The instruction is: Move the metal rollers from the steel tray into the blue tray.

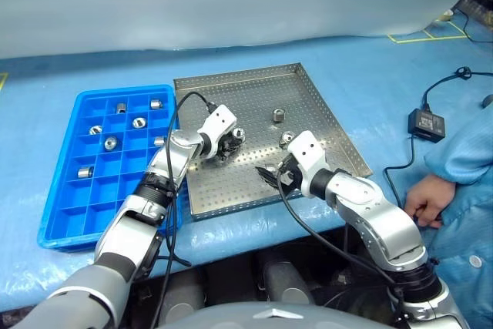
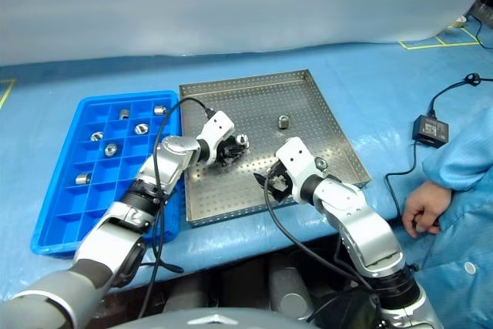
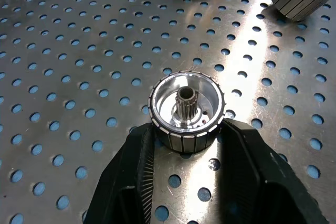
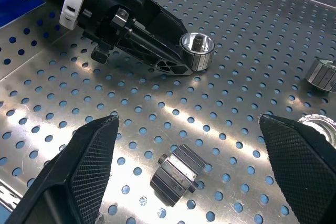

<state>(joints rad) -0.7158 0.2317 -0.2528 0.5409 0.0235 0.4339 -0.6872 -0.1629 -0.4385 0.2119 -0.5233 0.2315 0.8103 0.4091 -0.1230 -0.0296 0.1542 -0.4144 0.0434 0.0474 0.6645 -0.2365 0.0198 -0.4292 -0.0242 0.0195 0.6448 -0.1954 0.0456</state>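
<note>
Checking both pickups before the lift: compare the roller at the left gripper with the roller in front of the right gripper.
The roller at the left gripper stands upright, hub up; the roller before the right gripper lies on its side. The left gripper is shut on its roller; the right gripper stands open, its roller untouched between the fingers. Both are ribbed silver cylinders resting on the steel tray.

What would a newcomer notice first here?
The left tool shut on a roller standing on the steel tray. Close by, the right tool hangs open over another roller lying on its side. To the left, the blue tray already holds several rollers.
</note>
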